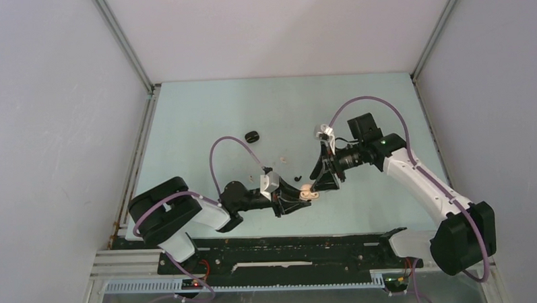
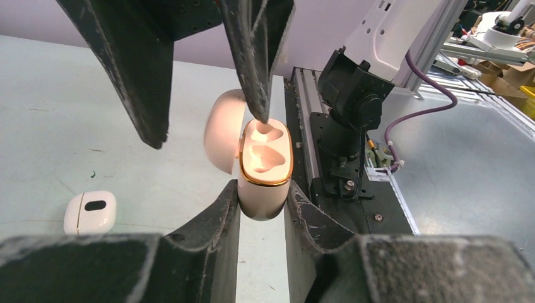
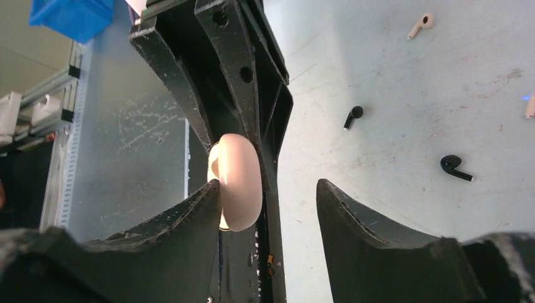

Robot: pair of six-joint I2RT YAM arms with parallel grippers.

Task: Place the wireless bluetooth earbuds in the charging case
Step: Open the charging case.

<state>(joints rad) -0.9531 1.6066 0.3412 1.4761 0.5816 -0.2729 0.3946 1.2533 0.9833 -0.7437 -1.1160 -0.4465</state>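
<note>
My left gripper (image 2: 262,192) is shut on a pale pink charging case (image 2: 264,189) with a gold rim, held upright with its lid (image 2: 222,137) swung open. My right gripper (image 3: 268,186) is open and straddles the lid (image 3: 238,183). One of its fingers (image 2: 252,69) has its tip at the case's upper well. No bud sits in the wells. Two black earbuds (image 3: 352,117) (image 3: 454,166) and two pale earbuds (image 3: 419,25) lie loose on the table. In the top view both grippers meet at the case (image 1: 310,192).
A closed white case (image 2: 90,212) lies on the table behind the held case. A black case (image 1: 252,136) lies further left. The black base rail (image 1: 289,248) runs along the near edge. Grey walls enclose the table.
</note>
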